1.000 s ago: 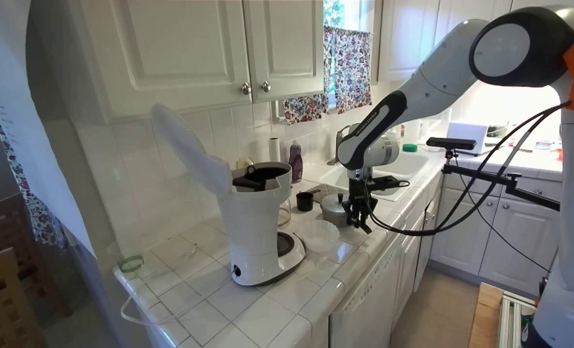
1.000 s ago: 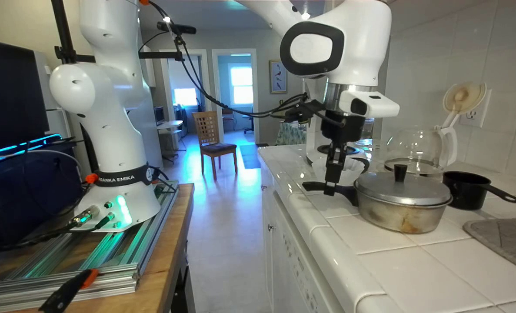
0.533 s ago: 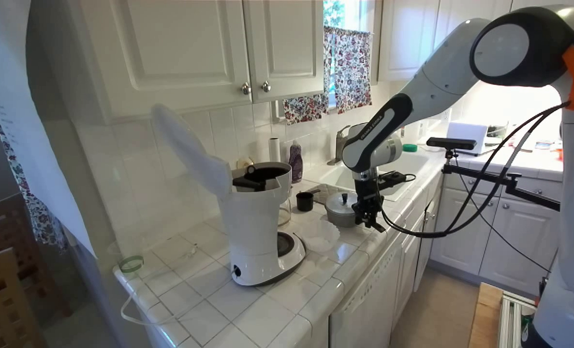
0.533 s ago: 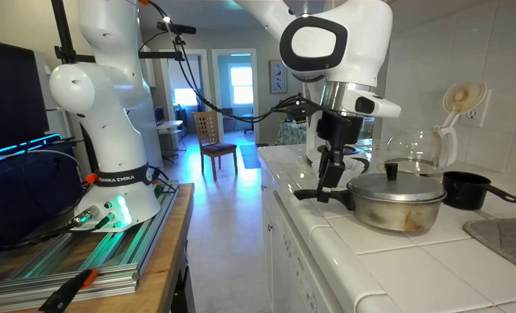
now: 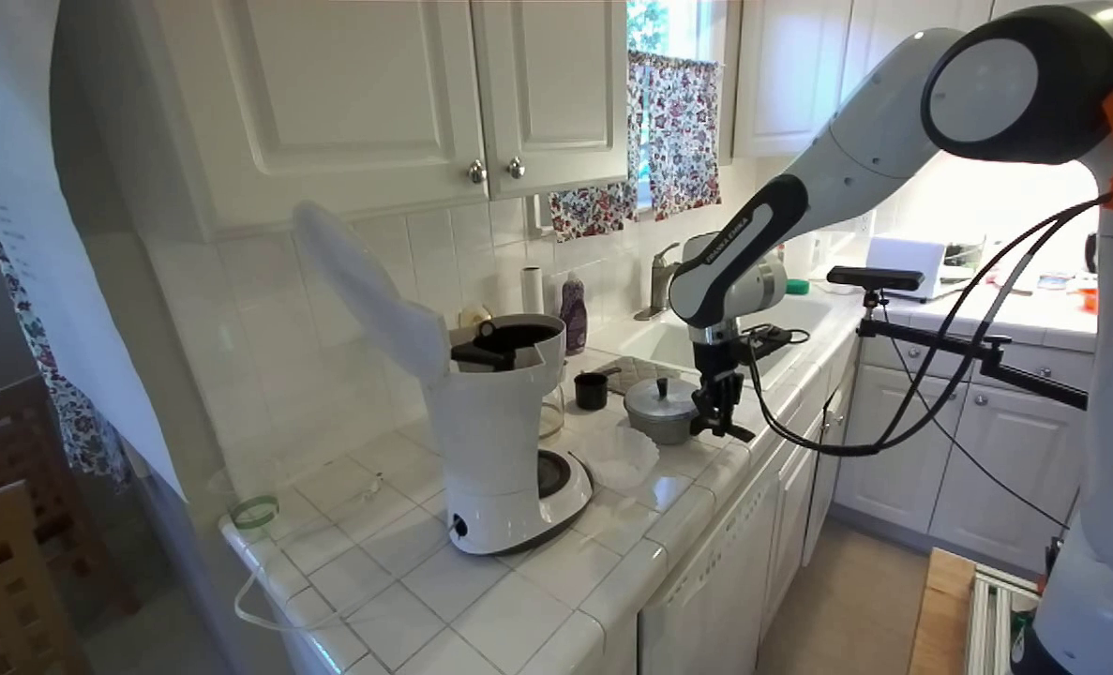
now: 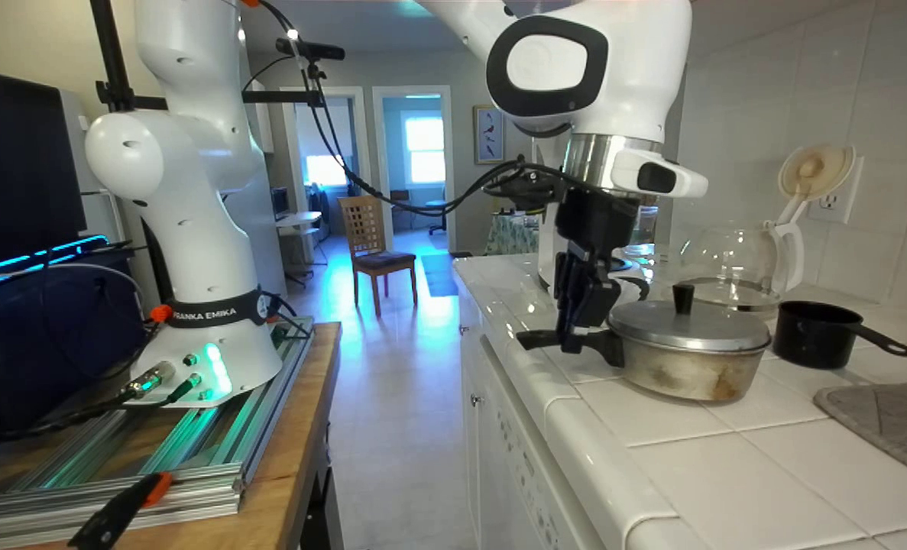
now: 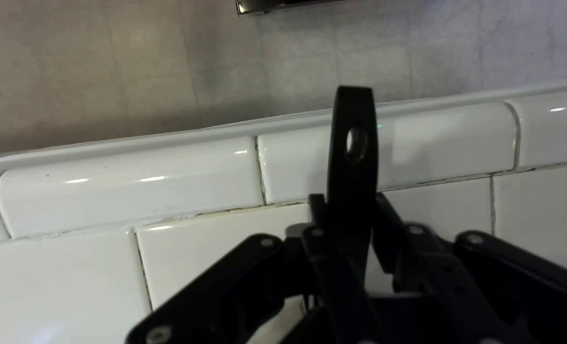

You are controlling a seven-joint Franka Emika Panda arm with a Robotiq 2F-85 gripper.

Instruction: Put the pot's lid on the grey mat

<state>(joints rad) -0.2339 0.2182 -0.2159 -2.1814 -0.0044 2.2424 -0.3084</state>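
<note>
In an exterior view, the round silvery-grey metal lid (image 6: 690,328) lies flat on the small round stained metal pot (image 6: 690,376), with its short black knob (image 6: 682,299) pointing up, while the flat grey cloth mat (image 6: 889,428) lies apart from the pot. Therefore the main work seems not yet done: to seize the lid, to lift it off and to lay it on the mat are all left. The black 2-fingered claw (image 6: 572,342) stands at the pot's long dark handle (image 6: 536,339), and the lid is just beside the claw, on the side toward the white tiled wall (image 6: 766,114); whether they touch, it is not possible to say. In an exterior view, the glossy white coffee maker (image 5: 488,450) stands nearer to the camera; beyond it, the lid covers the pot here also, the claw is on the lid's side toward the front edge of the white tiled counter (image 5: 528,577), and the mat is behind the pot, near the white sink (image 5: 659,349). In the wrist view, the 2 black fingers (image 7: 317,210) seem clenched on the sides of the handle, whose flat end with a hole comes out between them, so the claw must probably let the handle go before it can take the knob; the lid and the mat cannot be made out there.
</note>
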